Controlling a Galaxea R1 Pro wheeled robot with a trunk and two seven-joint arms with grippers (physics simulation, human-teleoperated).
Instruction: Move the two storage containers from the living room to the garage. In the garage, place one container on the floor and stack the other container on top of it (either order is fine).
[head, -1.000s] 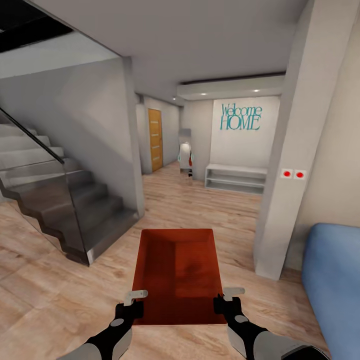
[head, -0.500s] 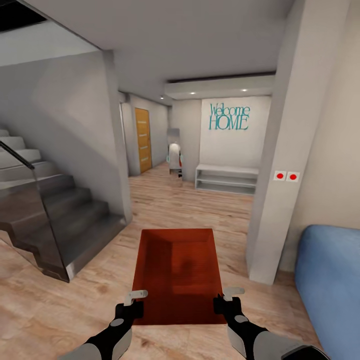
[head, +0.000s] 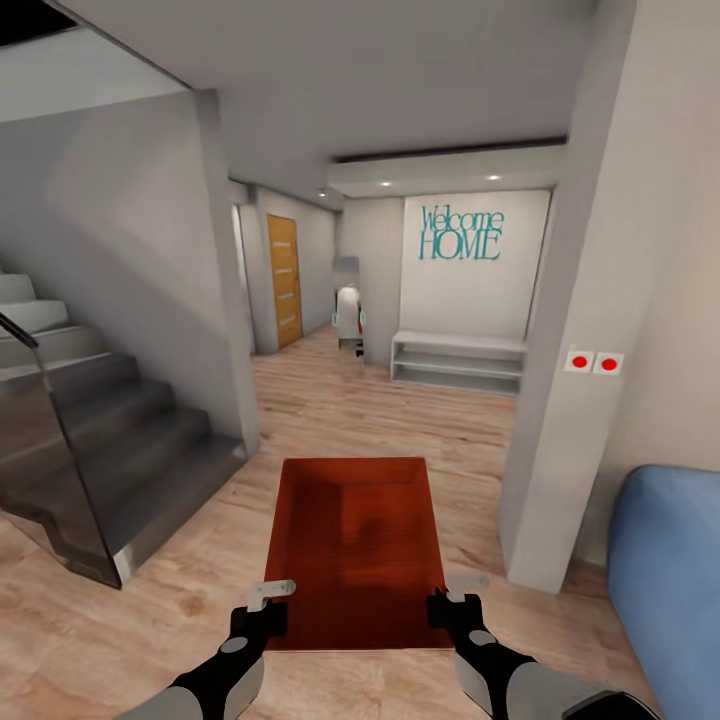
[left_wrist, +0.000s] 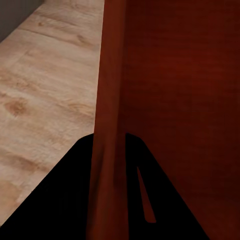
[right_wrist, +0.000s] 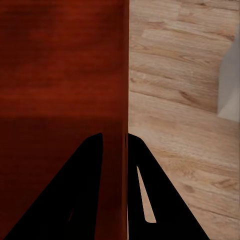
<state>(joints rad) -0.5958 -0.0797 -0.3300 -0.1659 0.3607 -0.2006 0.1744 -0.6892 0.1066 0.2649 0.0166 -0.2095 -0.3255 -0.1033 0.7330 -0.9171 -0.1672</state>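
- Left gripper (head: 268, 598) and right gripper (head: 456, 592) each pinch 1 side wall of the storage container (head: 355, 545), carried above light wood plank flooring (head: 400, 420).
- Sides: staircase (head: 100, 450), blue sofa (head: 670, 560).
- Beyond: hallway, white bench (head: 458, 362), wooden door (head: 283, 280).

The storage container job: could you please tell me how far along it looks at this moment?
Done: one storage container is picked up, its side walls clamped by the left pincer and the right pincer. In hand: carrying it over light wood flooring, staircase to the left, blue sofa to the right. Left: reaching the garage, setting it down, then fetching and stacking the second.
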